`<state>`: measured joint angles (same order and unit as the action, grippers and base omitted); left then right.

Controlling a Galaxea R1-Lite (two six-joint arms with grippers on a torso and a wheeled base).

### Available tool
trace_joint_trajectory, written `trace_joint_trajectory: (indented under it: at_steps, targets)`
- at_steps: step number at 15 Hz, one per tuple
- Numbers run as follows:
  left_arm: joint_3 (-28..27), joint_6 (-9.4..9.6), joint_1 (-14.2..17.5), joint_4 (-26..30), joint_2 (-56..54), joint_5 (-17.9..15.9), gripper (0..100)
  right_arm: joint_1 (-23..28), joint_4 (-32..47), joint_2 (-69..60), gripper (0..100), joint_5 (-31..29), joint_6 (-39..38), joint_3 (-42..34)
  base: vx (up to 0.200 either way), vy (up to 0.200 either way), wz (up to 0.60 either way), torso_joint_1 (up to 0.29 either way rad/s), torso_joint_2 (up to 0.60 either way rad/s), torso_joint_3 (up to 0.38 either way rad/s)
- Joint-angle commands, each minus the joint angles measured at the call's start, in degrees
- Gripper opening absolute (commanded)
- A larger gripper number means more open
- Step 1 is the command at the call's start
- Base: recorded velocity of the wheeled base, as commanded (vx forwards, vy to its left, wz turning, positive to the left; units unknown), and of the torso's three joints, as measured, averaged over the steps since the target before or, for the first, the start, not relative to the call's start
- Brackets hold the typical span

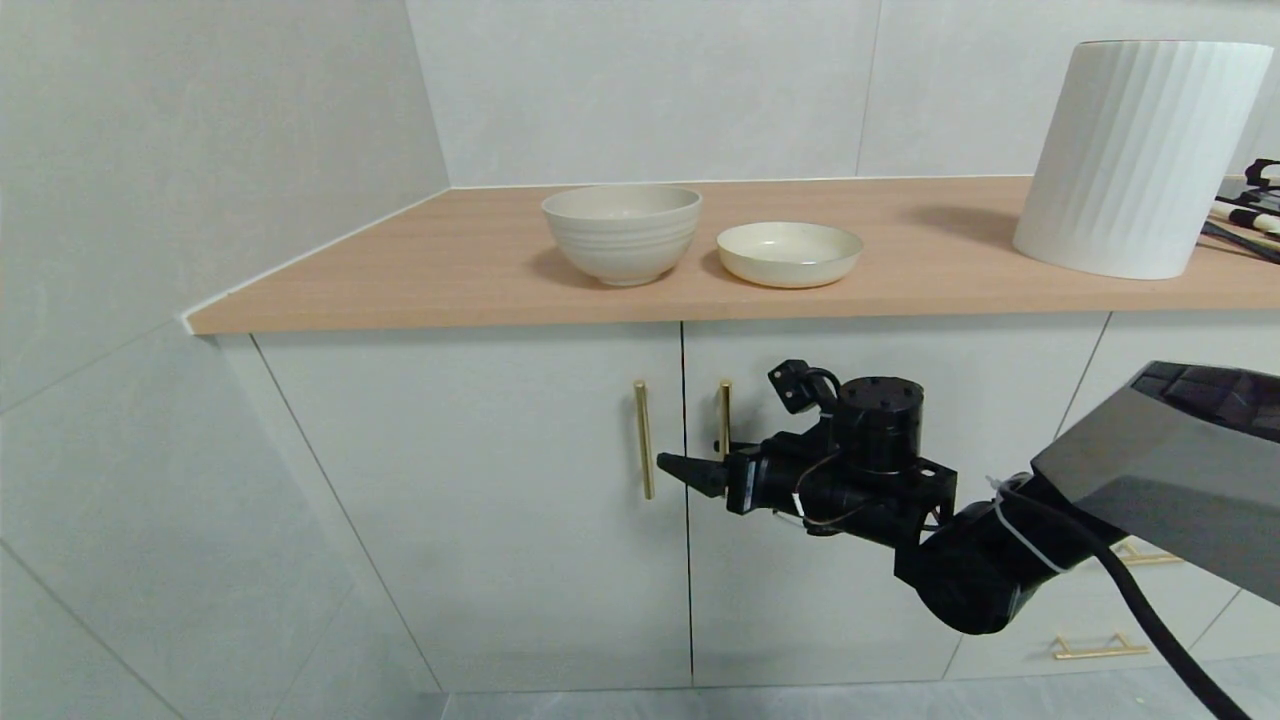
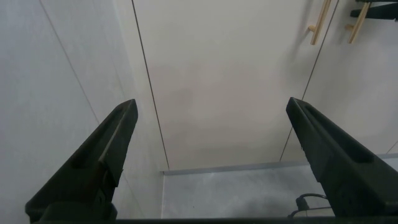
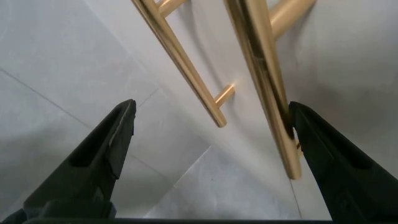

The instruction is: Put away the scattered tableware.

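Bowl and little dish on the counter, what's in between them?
Nothing. In the head view the bowl and the dish stand apart, with just a bare strip of wooden counter between them.

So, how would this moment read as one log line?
right tool: open, at handles | left tool: open | bowl, dish: on counter

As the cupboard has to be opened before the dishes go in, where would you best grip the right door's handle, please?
Grip the handle at mid-length, between its two posts, coming straight at the door front. It is a slim upright bar standing off the door, so the open right claw, fingers either side, can close across it.
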<state>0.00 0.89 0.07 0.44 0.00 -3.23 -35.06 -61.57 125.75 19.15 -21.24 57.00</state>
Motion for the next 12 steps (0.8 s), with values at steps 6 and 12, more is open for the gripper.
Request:
trace_joint_trajectory:
  at_steps: [6,12]
  targets:
    - [0.0,-0.01,0.01,0.0,0.0,-0.02,100,-0.36,-0.04,-3.93,100,5.37,-0.21,-3.92,0.0,0.0,0.0,0.0,0.0,0.0]
    - [0.0,-0.01,0.01,0.0,0.0,-0.02,100,-0.36,0.05,-7.45,100,7.66,-1.09,-7.43,0.0,0.0,0.0,0.0,0.0,0.0]
